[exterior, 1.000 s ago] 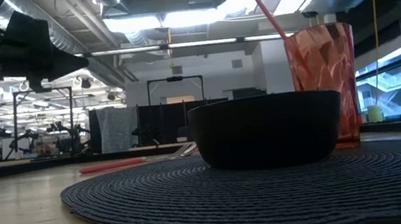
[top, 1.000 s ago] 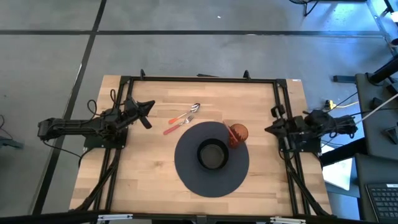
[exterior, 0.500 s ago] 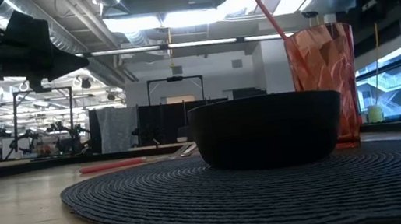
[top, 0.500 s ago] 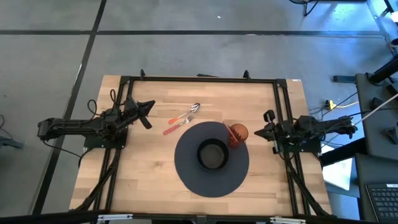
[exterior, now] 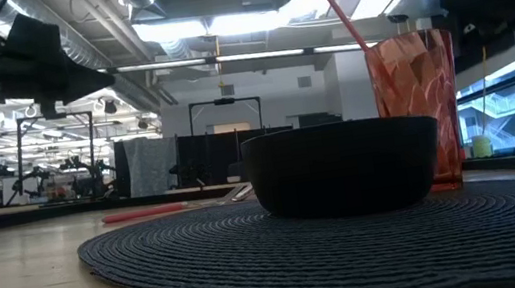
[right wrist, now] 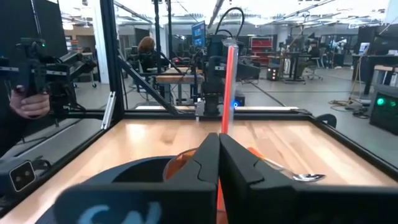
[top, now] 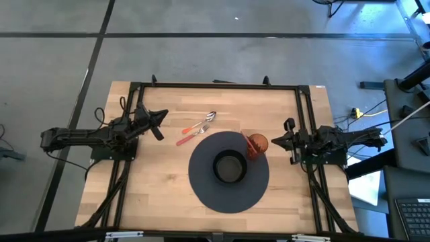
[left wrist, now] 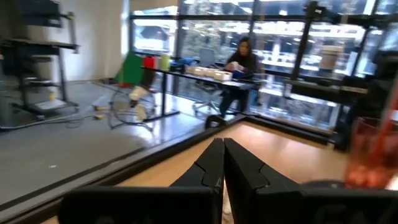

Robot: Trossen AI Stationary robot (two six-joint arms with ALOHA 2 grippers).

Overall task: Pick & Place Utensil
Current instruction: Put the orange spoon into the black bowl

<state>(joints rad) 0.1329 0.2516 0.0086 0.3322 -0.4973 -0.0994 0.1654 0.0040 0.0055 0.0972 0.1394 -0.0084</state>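
Note:
Two utensils lie on the bare wood at the far-left rim of the placemat: a spoon [top: 203,122] with an orange handle, and beside it a red-handled one [top: 190,136]. The red handle [exterior: 142,213] shows in the low view, and the spoon's bowl [right wrist: 303,177] in the right wrist view. My left gripper [top: 161,116] [left wrist: 222,157] is shut and hovers left of the utensils. My right gripper [top: 273,142] [right wrist: 219,149] is shut too. It floats just right of the orange cup [top: 258,144], pointing at it.
A round dark woven placemat [top: 201,185] carries a black bowl [top: 230,168] [exterior: 342,166] at its middle. The orange faceted cup [exterior: 417,106], with a red straw-like stick [right wrist: 228,87] in it, stands on the mat's far-right part. Black frame rails [top: 215,85] run around the table. People show beyond the table.
My right arm has reached out from the right rail toward the table's left and closed in on the orange cup, staying shut. The utensils, cup and bowl have not moved.

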